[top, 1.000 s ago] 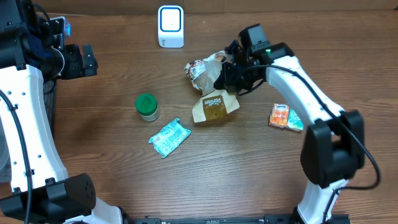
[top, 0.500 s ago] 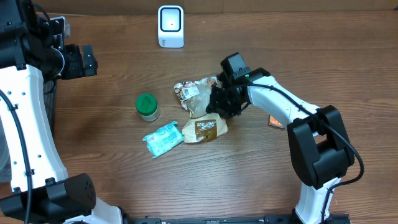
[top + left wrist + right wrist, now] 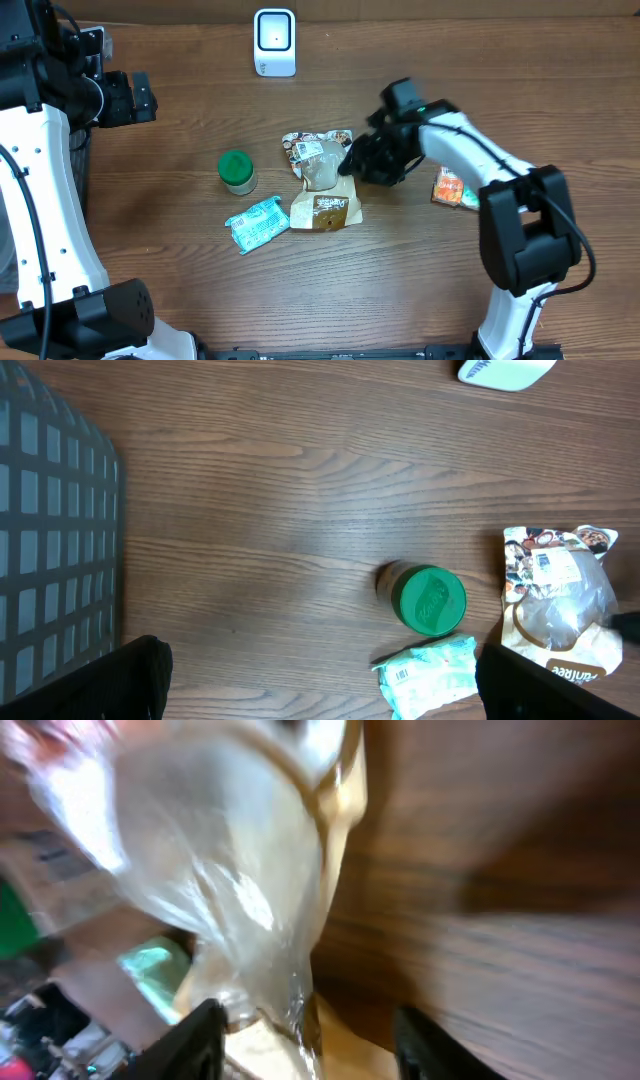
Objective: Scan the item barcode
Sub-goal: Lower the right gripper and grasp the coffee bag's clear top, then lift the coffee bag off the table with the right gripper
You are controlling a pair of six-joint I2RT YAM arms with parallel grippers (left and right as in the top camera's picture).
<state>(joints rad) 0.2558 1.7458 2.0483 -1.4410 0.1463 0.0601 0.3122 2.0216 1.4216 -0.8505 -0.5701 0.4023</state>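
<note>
Nearest, flat on the brown wooden surface [image 3: 400,290]: teal crinkled foil packet [image 3: 257,223], just beside the brown paper-and-clear-plastic snack bag [image 3: 322,185]. Lies mid-surface, white label up, well short of the scanner; likely set flat to expose a barcode. Right arm's fingers [image 3: 200,1038]: parted at the bag's clear end, clamping nothing visible, seemingly placed for a fresh grip. To either side, green-lidded round jar [image 3: 236,170] and orange snack packet [image 3: 450,188], both apart from the bag. Farther off, left arm's fingers [image 3: 120,680]: spread wide, empty, parked by the grey wire basket [image 3: 50,540], out of the way. Farthest: white boxy barcode scanner [image 3: 274,42] at the far edge.
</note>
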